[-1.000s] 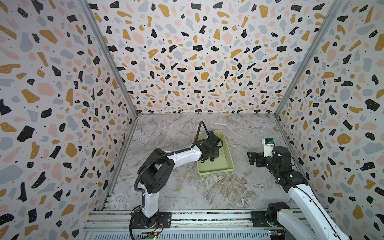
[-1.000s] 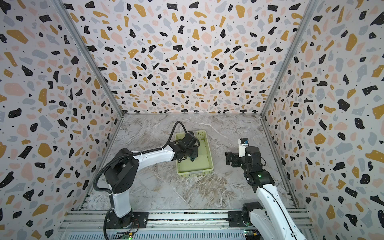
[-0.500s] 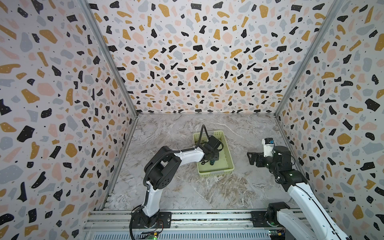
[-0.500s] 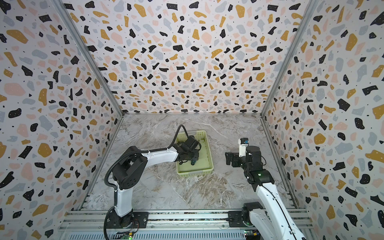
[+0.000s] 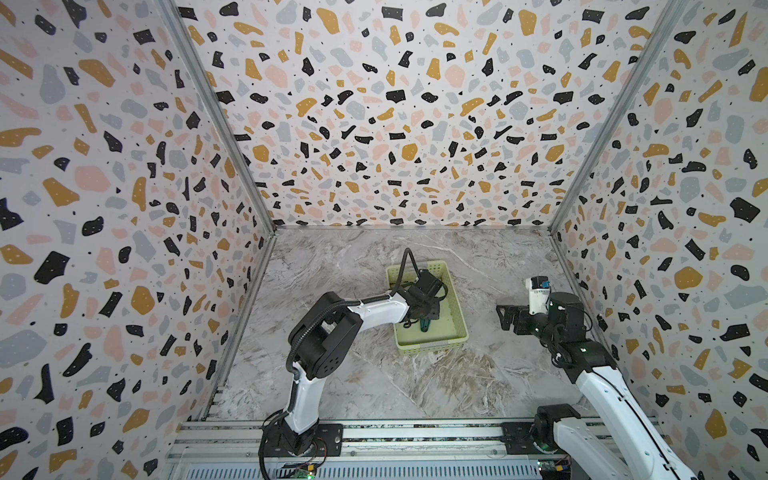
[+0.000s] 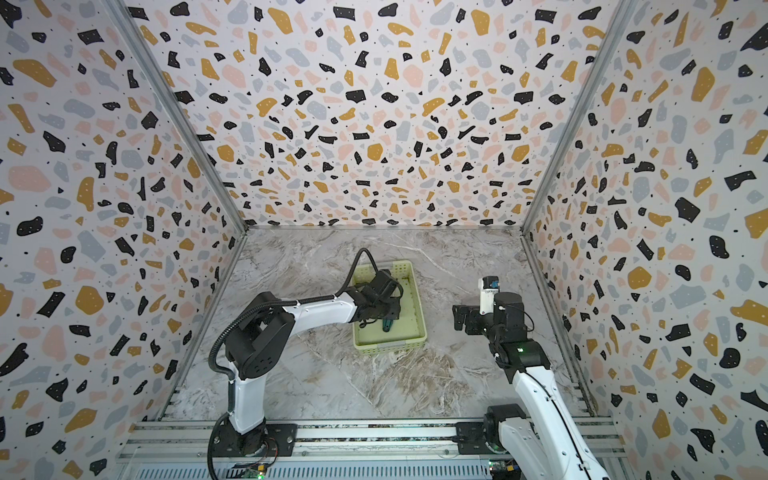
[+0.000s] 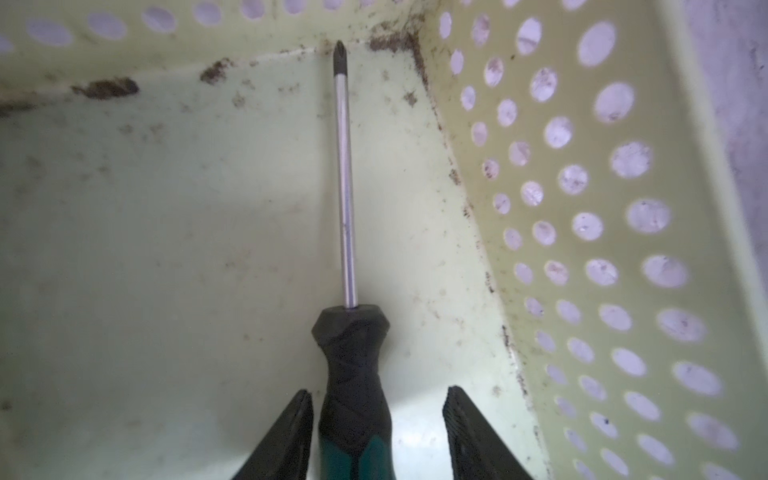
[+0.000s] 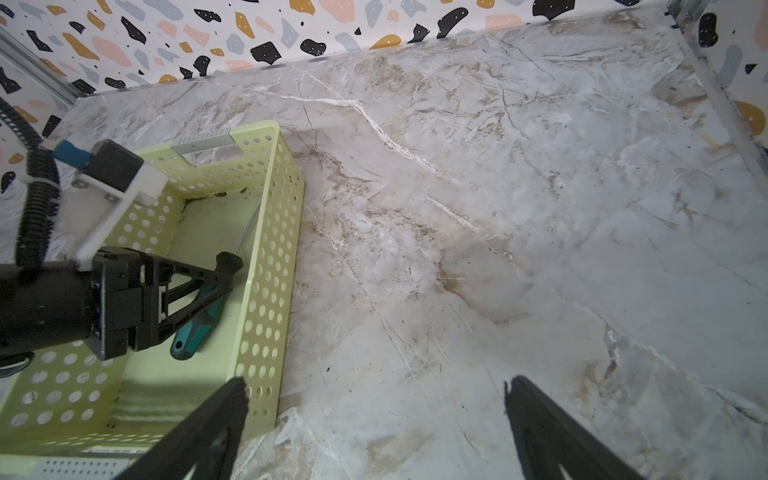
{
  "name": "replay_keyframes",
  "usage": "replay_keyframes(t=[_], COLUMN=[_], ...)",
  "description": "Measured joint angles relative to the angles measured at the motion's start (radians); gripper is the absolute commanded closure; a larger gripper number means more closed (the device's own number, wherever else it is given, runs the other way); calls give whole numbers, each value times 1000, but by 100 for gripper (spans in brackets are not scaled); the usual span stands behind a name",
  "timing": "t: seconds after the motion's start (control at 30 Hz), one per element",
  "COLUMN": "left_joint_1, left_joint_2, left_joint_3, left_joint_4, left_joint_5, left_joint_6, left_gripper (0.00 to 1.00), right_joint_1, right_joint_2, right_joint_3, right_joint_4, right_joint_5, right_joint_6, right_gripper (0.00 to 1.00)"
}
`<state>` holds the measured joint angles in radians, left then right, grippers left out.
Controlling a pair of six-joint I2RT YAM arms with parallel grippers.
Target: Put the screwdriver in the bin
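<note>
White links (image 5: pixel 376 309), black joints (image 5: pixel 328 345), corrugated cable (image 8: pixel 35 208)

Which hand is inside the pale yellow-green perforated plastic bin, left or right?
The left hand, jaws open astride the teal-and-black-handled screwdriver lying in the pale yellow-green bin; the right hand hangs open above marble tabletop beside it.

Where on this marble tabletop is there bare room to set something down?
Widest: the marble tabletop between the pale yellow-green perforated plastic bin and the front rail. Also between the bin and the right gripper, and behind the bin to the terrazzo-patterned back wall. Crowded: inside the bin, where the left gripper straddles the teal-and-black-handled screwdriver.
</note>
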<state>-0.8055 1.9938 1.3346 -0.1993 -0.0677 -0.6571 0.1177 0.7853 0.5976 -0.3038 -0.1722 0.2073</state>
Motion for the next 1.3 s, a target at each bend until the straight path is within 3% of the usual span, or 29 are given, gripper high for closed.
replay_keyframes(t=[0.23, 0.4, 0.6, 0.77, 0.83, 1.07, 1.3], left_joint_1=[0, 0, 3, 19, 52, 296, 331], left_joint_2=[-69, -198, -436, -608, -649, -779, -962], left_joint_3=[80, 92, -29, -218, -294, -537, -641], left_joint_4=[-43, -48, -1, 71, 93, 159, 246], left_joint_5=[-4, -63, -204, -305, -302, -207, -272], left_joint_6=[40, 119, 246, 307, 306, 281, 349], left_gripper=[26, 0, 0, 0, 0, 1, 0], right_joint_1=[0, -1, -1, -1, -1, -1, -1], right_joint_2=[-1, -2, -24, -39, -43, -68, -64], right_joint_3=[0, 0, 0, 5, 15, 35, 35], right_joint_4=[-3, -4, -5, -4, -3, 25, 102], right_joint_5=[0, 0, 14, 72, 88, 182, 285], right_joint_6=[0, 0, 0, 1, 1, 15, 76], right_gripper=[1, 1, 1, 1, 1, 1, 1])
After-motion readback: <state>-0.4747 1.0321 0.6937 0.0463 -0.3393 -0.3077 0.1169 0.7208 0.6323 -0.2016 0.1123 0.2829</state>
